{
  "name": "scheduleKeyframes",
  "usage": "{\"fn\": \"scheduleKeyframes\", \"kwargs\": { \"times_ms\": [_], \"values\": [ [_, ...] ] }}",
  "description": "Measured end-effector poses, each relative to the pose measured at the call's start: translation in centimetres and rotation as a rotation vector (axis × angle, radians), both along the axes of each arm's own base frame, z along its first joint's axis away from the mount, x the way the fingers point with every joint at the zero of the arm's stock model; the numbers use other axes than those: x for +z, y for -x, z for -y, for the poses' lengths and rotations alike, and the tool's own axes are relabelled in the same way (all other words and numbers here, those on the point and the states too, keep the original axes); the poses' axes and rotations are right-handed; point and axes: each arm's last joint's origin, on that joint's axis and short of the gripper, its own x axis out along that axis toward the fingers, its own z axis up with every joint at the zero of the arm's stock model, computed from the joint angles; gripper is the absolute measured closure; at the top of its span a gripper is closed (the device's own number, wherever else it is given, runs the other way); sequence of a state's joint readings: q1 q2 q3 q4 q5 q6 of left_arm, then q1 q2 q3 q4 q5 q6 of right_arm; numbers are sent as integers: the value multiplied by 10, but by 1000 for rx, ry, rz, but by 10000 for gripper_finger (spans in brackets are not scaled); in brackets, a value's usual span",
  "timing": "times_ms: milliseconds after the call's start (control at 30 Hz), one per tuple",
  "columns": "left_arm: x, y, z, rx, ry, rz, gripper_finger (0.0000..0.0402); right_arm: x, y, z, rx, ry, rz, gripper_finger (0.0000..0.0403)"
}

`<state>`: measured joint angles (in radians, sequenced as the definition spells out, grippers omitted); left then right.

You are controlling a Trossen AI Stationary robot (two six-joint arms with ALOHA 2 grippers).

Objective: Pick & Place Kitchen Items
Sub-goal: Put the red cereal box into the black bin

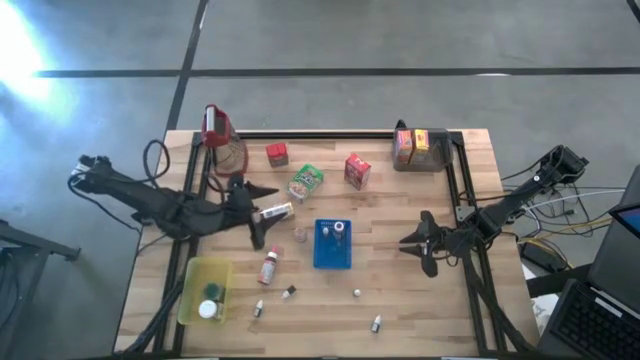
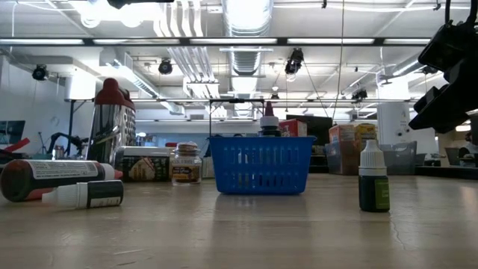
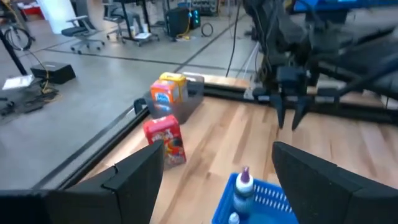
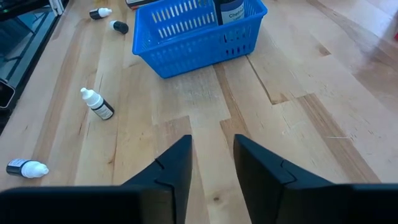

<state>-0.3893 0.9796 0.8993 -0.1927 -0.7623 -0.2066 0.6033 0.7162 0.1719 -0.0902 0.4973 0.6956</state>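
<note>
The kitchen items lie scattered on the wooden table. Two red cartons [image 1: 277, 154] [image 1: 357, 170], a green packet [image 1: 305, 182] and a small white packet [image 1: 275, 212] sit toward the far side. A red-and-white bottle [image 1: 268, 268] lies on its side, with tiny white-capped bottles [image 1: 289, 292] [image 1: 377, 323] nearer. My left gripper [image 1: 255, 218] hovers open just left of the blue tray [image 1: 318, 258], and nothing is between its fingers in the left wrist view [image 3: 217, 149]. My right gripper [image 1: 420, 248] hangs open above bare wood right of the tray [image 4: 211, 143].
The blue tray holds two small bottles [image 1: 340, 228]. A yellow tub [image 1: 190, 300] at the near left holds round lids. A clear bin [image 1: 440, 160] at the far right holds orange and yellow cartons. The tall jug with a red top [image 1: 218, 135] stands far left. A small jar [image 1: 300, 233] stands beside the tray.
</note>
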Motion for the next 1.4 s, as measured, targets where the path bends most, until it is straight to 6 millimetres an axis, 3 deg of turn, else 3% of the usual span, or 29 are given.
{"fn": "scheduleKeyframes", "kwargs": {
  "times_ms": [433, 933, 1167, 1400],
  "values": [
    [-7, -14, 1, 18, 115, 18, 101, 0, 0, 0, -2, -5, 1, 249],
    [-30, -10, -6, 145, -15, -149, 101, 15, -7, -5, 28, -44, 155, 217],
    [-37, -8, -16, 216, 7, -204, 101, 29, -14, -1, -55, 32, 305, 211],
    [-41, -3, -24, 316, -33, -240, 101, 50, -28, 12, -163, 120, 313, 216]
  ]
}}
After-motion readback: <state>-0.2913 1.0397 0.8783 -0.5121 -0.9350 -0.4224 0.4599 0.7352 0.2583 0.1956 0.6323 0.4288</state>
